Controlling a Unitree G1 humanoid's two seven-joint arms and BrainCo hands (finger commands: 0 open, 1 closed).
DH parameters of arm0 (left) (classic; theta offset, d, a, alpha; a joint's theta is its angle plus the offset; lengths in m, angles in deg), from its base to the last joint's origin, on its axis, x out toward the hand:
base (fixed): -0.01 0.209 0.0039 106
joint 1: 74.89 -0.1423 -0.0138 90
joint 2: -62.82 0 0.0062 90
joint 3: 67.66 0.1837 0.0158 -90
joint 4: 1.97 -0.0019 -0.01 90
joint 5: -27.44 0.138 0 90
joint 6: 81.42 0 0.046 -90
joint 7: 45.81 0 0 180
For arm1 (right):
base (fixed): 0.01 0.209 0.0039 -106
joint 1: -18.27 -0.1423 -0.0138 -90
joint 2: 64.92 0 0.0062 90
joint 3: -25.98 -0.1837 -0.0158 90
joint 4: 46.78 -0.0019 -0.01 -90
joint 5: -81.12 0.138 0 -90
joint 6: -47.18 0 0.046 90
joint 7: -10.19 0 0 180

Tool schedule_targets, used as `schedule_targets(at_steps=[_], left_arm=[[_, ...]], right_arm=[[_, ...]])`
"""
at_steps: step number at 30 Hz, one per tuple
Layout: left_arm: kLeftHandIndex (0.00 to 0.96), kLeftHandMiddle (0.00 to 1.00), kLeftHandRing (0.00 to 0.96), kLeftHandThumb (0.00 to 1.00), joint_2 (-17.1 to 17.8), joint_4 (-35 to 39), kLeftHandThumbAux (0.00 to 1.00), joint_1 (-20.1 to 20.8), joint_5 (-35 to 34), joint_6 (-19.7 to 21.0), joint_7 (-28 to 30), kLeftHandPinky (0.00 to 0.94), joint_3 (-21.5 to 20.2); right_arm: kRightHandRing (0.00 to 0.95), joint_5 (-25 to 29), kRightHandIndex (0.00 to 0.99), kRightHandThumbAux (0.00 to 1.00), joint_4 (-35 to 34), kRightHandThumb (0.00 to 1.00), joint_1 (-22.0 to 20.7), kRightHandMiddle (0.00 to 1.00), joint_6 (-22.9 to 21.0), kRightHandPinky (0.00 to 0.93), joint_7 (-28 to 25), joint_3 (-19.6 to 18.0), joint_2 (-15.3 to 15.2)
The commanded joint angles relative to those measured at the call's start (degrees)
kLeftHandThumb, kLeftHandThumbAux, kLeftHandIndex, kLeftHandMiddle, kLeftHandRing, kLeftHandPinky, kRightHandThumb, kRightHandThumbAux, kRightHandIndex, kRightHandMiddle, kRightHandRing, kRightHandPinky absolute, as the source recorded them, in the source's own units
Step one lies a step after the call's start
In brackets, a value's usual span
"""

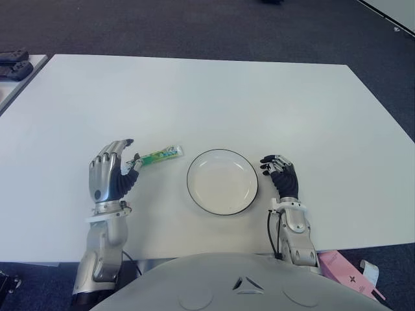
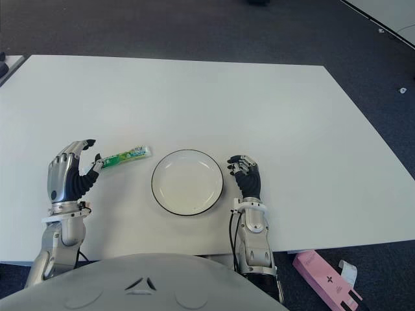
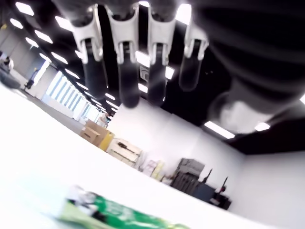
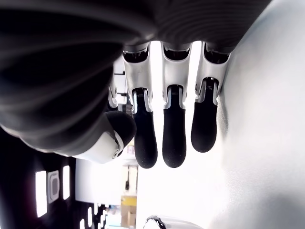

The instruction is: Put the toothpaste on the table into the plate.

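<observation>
- Toothpaste [image 1: 158, 155] lies flat on the white table [image 1: 207, 97], left of the plate [image 1: 222, 181] and apart from it, so it has not yet been moved.
- Left hand [image 1: 111, 173] stands at the tube's left end, fingers spread and holding nothing; its thumb tip is still well above the tube, not yet placed for a pinch.
- Plate sits empty, near the front edge, between both hands.
- Right hand [image 1: 282, 175] shows just right of the plate, fingers relaxed, empty.
</observation>
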Motion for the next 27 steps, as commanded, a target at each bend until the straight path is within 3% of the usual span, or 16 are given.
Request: schedule_targets(at_steps=[1,10,16,19,27], left_arm=[[0.136,0.22,0.247,0.513,3.1,-1.3,0.275,2.6,3.5,4.4,2.8,0.292,1.6],[0.017,0.165,0.172,0.501,8.5,-1.0,0.163,4.4,7.3,10.9,11.7,0.199,5.4],[0.001,0.046,0.024,0.48,13.6,-5.2,0.142,7.5,7.0,11.3,15.5,0.026,7.2],[0.0,0.015,0.008,0.477,16.9,-8.6,0.14,9.4,7.2,10.5,17.2,0.008,8.8],[0.0,0.0,0.0,0.48,21.0,-9.4,0.129,10.1,6.0,10.2,20.1,0.0,11.6]], right_arm=[[0.479,-0.1,0.424,0.728,0.9,0.709,0.4,0.475,-2.0,0.483,-0.2,0.3,0.0],[0.479,0.0,0.424,0.727,0.7,0.71,0.6,0.476,-1.8,0.484,0.0,0.2,0.2],[0.482,0.1,0.425,0.727,0.8,0.71,0.7,0.478,-1.4,0.487,-0.1,0.0,0.0],[0.483,0.2,0.425,0.727,0.9,0.71,0.8,0.479,-1.2,0.488,-0.1,-0.2,-0.1],[0.489,0.1,0.425,0.726,0.5,0.711,1.2,0.482,-0.9,0.493,0.0,-0.3,-0.1]])
